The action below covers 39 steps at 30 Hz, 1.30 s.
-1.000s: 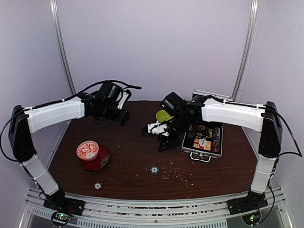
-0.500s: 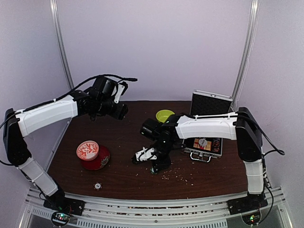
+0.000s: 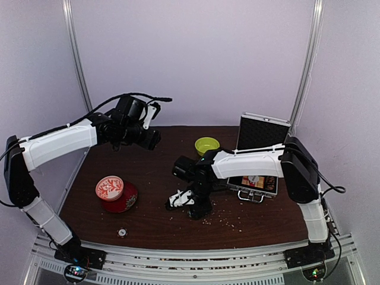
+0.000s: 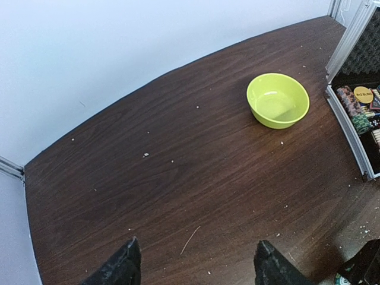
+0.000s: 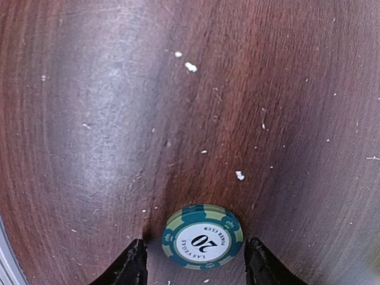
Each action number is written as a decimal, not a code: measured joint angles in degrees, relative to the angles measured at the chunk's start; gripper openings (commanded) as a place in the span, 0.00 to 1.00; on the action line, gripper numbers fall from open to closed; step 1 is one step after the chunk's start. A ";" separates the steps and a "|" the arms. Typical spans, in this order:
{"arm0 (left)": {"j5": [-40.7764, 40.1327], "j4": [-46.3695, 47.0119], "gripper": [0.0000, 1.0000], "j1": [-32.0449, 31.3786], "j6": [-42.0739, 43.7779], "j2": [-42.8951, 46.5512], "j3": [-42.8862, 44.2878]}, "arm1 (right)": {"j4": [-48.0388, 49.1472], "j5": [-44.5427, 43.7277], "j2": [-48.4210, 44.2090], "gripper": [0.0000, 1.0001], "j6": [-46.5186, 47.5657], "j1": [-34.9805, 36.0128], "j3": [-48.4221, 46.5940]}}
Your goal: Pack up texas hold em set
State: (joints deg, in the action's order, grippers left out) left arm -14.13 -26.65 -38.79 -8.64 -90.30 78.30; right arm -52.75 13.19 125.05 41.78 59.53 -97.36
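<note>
Right wrist: right jaws apart, straddling green-white 20 chip (image 5: 202, 236) flat on desk (image 5: 107, 119); left jaws apart, empty, lime bowl (image 4: 278, 100) at 1 o'clock

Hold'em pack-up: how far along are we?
Done: chip rows already sit in the open case. In hand: right gripper open, straddling a 20 chip, not gripped. To do: another round piece near the front edge, closing the lid. Left gripper hovers open, empty.
</note>
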 measured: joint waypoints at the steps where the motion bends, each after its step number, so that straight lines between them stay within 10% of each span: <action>1: 0.07 0.00 0.66 0.00 0.00 0.00 0.00 | 0.04 -0.20 0.26 0.57 -0.04 0.02 -0.09; 18: 1.57 -0.13 0.66 0.00 0.02 -0.02 0.00 | -0.48 -0.66 2.12 0.56 -1.42 0.13 -2.40; 39: 2.45 -0.35 0.66 0.00 0.22 -0.13 0.00 | -1.92 -0.68 2.99 0.31 -3.45 0.22 -3.87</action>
State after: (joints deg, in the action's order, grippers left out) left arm -11.68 -27.00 -38.79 -8.43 -90.43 78.30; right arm -54.68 12.51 128.05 38.33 59.75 -101.23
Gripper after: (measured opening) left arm 0.659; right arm 0.402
